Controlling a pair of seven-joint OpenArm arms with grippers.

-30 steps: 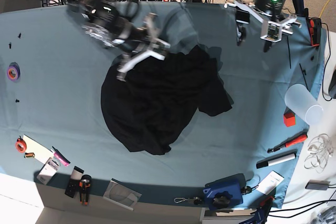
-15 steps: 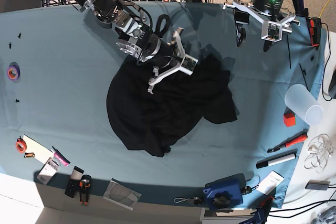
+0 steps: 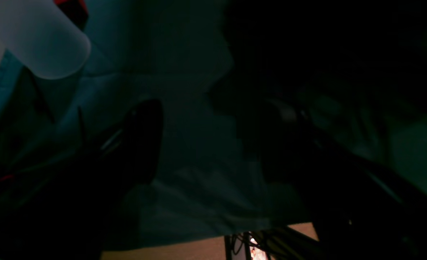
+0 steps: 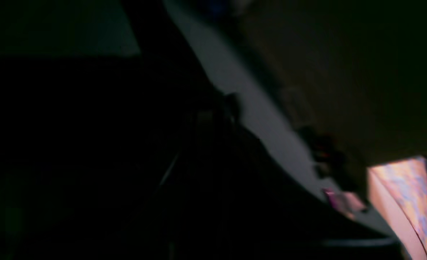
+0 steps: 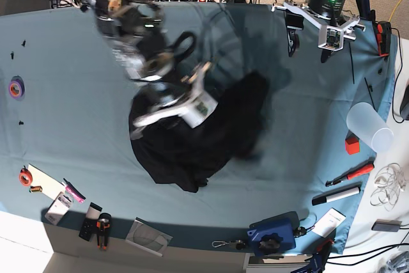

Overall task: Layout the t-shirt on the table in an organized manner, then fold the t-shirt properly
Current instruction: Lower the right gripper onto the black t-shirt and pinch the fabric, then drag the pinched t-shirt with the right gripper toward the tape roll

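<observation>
The black t-shirt [image 5: 192, 148] lies crumpled in a heap in the middle of the teal table [image 5: 70, 126]. My right gripper [image 5: 174, 114] is well above the table over its upper left part, blurred by motion, and looks shut on the cloth. The shirt's right side is smeared as it drags. Almost nothing but dark shows in the right wrist view. Above the table's far right corner my left gripper [image 5: 311, 41] hangs open and holds nothing. The left wrist view shows its dark fingers [image 3: 141, 144] spread over bare table [image 3: 184, 202], with the t-shirt [image 3: 325, 54] beyond.
A clear plastic cup [image 5: 369, 126] lies at the right edge, with a red block [image 5: 352, 144] and two pens [image 5: 348, 174] below it. A blue device [image 5: 271, 234] sits at the front. Tape rolls [image 5: 16, 86] and small tools [image 5: 96, 225] line the left and front left.
My right arm rose and moved left over the shirt and its gripper closed. The shirt's right sleeve is being pulled in toward the left. The left arm has stayed put.
</observation>
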